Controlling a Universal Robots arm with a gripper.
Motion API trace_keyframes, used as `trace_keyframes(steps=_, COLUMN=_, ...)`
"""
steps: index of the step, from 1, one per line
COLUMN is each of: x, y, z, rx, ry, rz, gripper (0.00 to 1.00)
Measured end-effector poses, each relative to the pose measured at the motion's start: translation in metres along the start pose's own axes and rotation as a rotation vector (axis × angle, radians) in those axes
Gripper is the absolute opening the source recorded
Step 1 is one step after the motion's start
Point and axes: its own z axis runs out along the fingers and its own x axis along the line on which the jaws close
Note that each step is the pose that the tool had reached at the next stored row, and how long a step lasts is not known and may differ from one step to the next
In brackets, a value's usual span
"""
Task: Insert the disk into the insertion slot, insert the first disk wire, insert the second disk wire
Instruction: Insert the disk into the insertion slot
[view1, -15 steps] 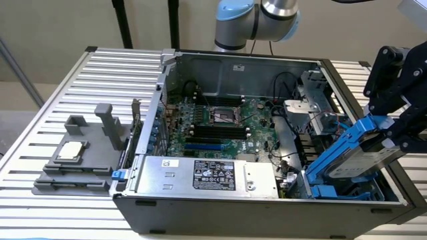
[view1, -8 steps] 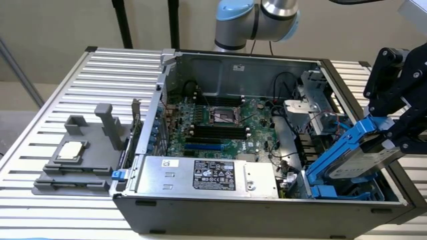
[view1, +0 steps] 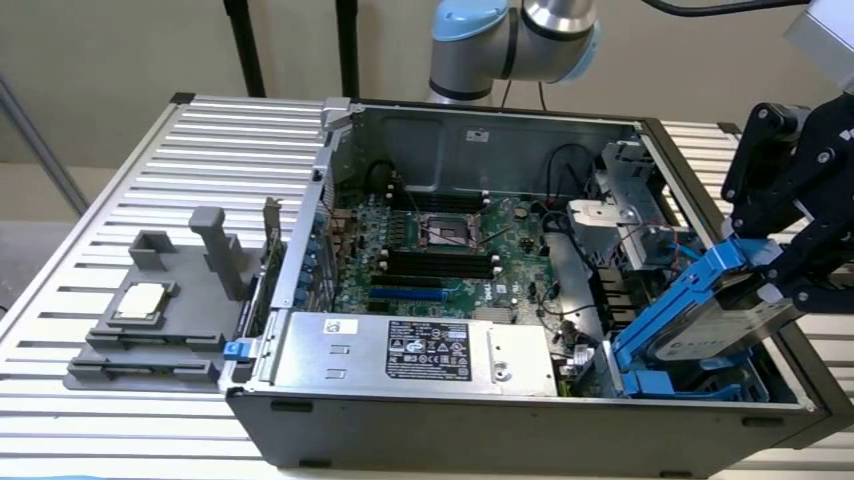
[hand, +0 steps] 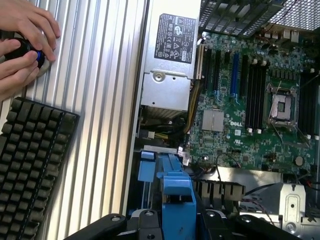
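Black gripper grips the silver-grey hard drive in its blue plastic carrier, held tilted. The drive's lower end sits at the blue-grey plastic drive cage.

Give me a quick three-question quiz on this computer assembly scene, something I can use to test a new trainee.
1. True or false: the disk lies flat, fully seated in the insertion slot.
2. What does the gripper hold? A nothing; B the disk; C a screwdriver.
3. Fill in: in the exterior view, the grey fixture stands on the slatted table to the computer case's ____.
Key: 1 false, it is tilted, in the gripper's hold; 2 B; 3 left.
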Motion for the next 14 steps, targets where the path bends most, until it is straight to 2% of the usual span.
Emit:
trace_keyframes(steps=6, x=-0.0001, y=-0.0002, z=-0.0009, rx=0.0003, ry=-0.0015, rz=0.0, gripper=0.32)
trace_keyframes(steps=11, x=-0.0011, y=0.0002, z=-0.0087, rx=0.0002, ry=-0.0012, rz=-0.001, gripper=0.32)
trace_keyframes(steps=14, x=-0.0012, y=0.0004, z=-0.0098, rx=0.0002, ry=-0.0012, rz=0.0, gripper=0.32)
